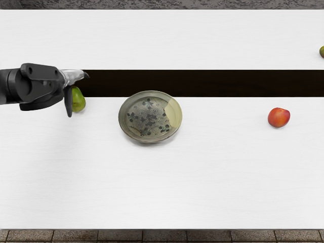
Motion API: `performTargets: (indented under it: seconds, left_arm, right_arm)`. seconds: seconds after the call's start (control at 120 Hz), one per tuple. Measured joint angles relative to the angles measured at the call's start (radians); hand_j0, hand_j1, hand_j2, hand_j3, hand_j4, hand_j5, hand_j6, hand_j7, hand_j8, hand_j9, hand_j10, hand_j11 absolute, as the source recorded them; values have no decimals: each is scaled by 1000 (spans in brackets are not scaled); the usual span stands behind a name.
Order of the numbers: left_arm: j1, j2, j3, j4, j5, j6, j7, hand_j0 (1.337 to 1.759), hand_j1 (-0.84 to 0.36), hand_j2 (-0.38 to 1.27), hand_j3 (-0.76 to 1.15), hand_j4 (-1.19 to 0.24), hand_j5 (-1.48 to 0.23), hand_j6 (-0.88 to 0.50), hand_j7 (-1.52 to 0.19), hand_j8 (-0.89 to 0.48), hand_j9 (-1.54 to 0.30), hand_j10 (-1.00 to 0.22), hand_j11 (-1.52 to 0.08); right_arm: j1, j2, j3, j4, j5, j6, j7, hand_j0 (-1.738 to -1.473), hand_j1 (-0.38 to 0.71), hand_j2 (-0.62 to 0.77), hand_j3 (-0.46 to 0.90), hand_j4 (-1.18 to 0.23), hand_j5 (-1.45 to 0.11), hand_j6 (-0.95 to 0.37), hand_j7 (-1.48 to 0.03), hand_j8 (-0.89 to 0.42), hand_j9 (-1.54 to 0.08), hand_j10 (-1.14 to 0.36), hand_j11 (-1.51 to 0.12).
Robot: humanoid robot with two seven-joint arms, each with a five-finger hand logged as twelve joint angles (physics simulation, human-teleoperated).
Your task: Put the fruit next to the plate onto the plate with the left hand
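Observation:
A green fruit (79, 102) lies on the white table just left of the plate (175, 109), a round olive dish with a dark floral pattern and nothing on it. My left hand (78, 95) comes in from the left edge and sits right against the fruit's left side, hiding part of it. One dark finger (68, 107) points down along the fruit's left flank, and other fingers (79, 75) reach out above it. The fingers are spread and not closed around the fruit. The right arm is out of view.
A red-orange fruit (279, 117) rests far to the right of the plate. Another green fruit (322, 51) peeks in at the right edge on the far table. A dark gap (202, 83) runs between the two table surfaces, just behind fruit and plate.

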Motion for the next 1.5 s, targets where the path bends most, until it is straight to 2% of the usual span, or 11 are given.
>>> performTargets:
  seconds: [0.208, 0.442, 0.708, 1.175, 1.5]
  left_arm:
    - [0, 0, 10, 0, 0, 1, 0, 1658, 214, 23, 0, -114, -147, -114, -146, -114, -146, -113, -146]
    - [7, 8, 27, 0, 3, -2, 1, 1658, 291, 10, 0, -50, -64, -50, -64, -50, -63, -49, -63]
    - [10, 9, 55, 0, 3, -3, 1, 1658, 322, 5, 0, -24, -30, -24, -30, -24, -30, -23, -30]
    - [6, 9, 17, 2, -16, 2, -1, 1658, 331, 3, 0, -16, -20, -16, -20, -16, -20, -16, -20]
    - [46, 10, 4, 68, -35, 4, -1, 1658, 331, 4, 0, -16, -20, -17, -20, -17, -20, -16, -20]
  right_arm:
    - [0, 0, 0, 0, 0, 0, 0, -1658, -340, -2, 0, -8, -10, -8, -10, -8, -10, -8, -10]
    - [0, 0, 0, 0, 0, 0, 0, -1658, -340, -2, 0, -8, -10, -8, -10, -8, -10, -8, -10]
    - [0, 0, 0, 0, 0, 0, 0, -1658, -340, -2, 0, -8, -10, -8, -10, -8, -10, -8, -10]
    - [0, 0, 0, 0, 0, 0, 0, -1658, -340, -2, 0, -8, -10, -8, -10, -8, -10, -8, -10]
    - [0, 0, 0, 0, 0, 0, 0, -1658, -340, -2, 0, -8, -10, -8, -10, -8, -10, -8, -10]
